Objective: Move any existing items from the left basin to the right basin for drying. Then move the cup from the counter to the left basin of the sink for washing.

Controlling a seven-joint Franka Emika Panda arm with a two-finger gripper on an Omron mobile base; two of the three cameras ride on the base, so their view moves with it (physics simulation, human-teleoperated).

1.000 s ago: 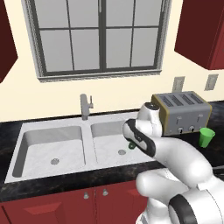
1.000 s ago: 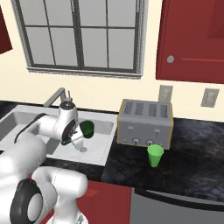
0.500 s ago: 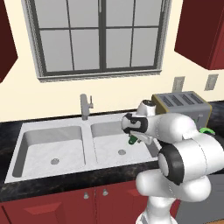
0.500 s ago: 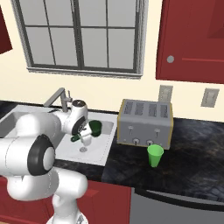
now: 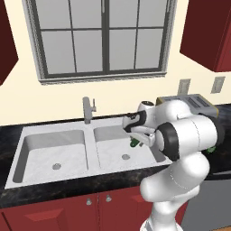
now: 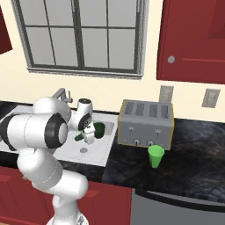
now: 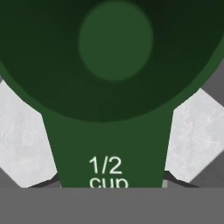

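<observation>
Two-finger gripper (image 6: 89, 134) clamped on dark green measuring cup marked "1/2 cup" (image 7: 113, 65), held mid-frame above right light-grey metal basin (image 5: 113, 151). Bright light-green cup (image 6: 155, 156) on black speckled counter (image 6: 184, 162), lower right.

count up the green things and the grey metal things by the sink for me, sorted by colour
Dark green: 1, the measuring cup in the gripper over the right basin
Bright green: 1, the cup on the counter
Grey metal: 3, the sink, the faucet, the toaster
Total: 5
</observation>
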